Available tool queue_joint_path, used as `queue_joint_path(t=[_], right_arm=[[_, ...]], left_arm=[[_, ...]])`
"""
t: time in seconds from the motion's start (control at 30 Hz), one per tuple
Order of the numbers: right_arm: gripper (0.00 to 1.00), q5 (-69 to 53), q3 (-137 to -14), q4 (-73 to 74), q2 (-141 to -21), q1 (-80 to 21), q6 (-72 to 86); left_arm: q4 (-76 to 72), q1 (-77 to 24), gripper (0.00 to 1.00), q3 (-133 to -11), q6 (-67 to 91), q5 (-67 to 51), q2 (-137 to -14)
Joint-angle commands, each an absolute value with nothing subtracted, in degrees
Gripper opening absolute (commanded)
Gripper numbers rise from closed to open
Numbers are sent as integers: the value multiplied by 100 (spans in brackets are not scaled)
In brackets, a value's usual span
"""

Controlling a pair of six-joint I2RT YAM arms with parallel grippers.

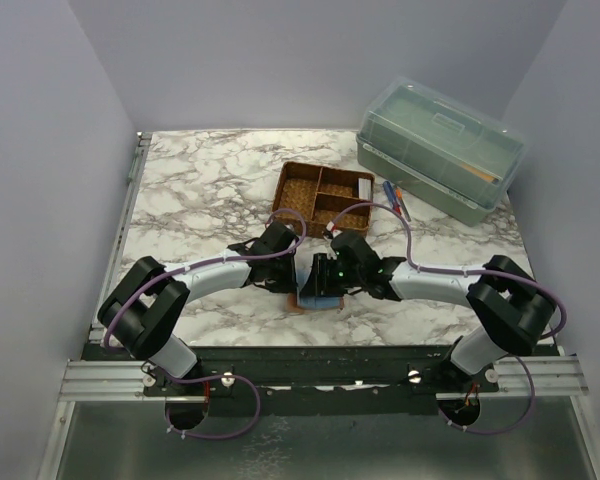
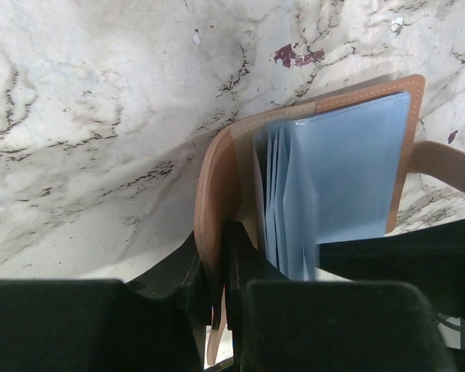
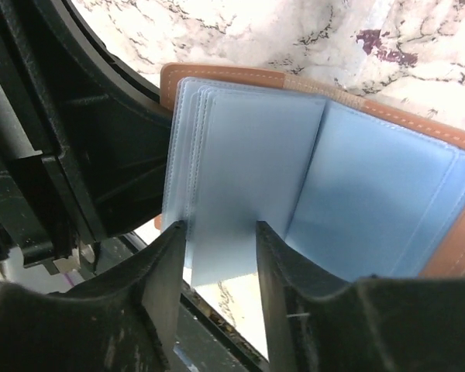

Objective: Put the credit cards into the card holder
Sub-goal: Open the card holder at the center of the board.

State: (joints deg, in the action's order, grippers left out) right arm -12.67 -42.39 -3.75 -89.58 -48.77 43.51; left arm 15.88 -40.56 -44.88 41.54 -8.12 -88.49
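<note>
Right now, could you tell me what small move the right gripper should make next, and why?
Probably nudge the bluish sheet between the right gripper's open fingers deeper among the sleeves; it sticks out past them, whether card or sleeve I cannot tell. The left gripper pinches the card holder's tan cover, steadying it.

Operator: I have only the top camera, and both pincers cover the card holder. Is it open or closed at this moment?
Observer: Open. The left wrist view shows the card holder spread, with its bluish pockets fanned out.
Operator: Which pincer holds it?
Observer: The left pincer is shut on its tan edge.
Operator: And the right one?
Observer: The right pincer is open, its jaws apart over one bluish leaf. Whether that leaf is a card or a pocket, I cannot tell.
</note>
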Motion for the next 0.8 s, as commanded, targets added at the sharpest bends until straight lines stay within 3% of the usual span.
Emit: queue_joint_path(t=[0.0,0.13,0.23,0.63,0.77], right_arm=[[37,-853,-4170,-180,-8862,-4870,4363],[21,-735,-4151,-97,-8846,-4874,4386],[15,-507,-4187,153,-8847,-4869,4425],[10,173,-4279,753,-8783,-4874,4480],[8,199,-4304,783,-8775,-4869,4464]], left_arm=[[1790,-3997,1,-4421,4076,-794,-8742],[1889,-3954,4,-4459,3990,-738,-8696],[2057,-3916,9,-4528,3872,-631,-8636],[2874,-3762,44,-4851,3426,-47,-8127],[3025,-3753,49,-4971,3375,-44,-8024]])
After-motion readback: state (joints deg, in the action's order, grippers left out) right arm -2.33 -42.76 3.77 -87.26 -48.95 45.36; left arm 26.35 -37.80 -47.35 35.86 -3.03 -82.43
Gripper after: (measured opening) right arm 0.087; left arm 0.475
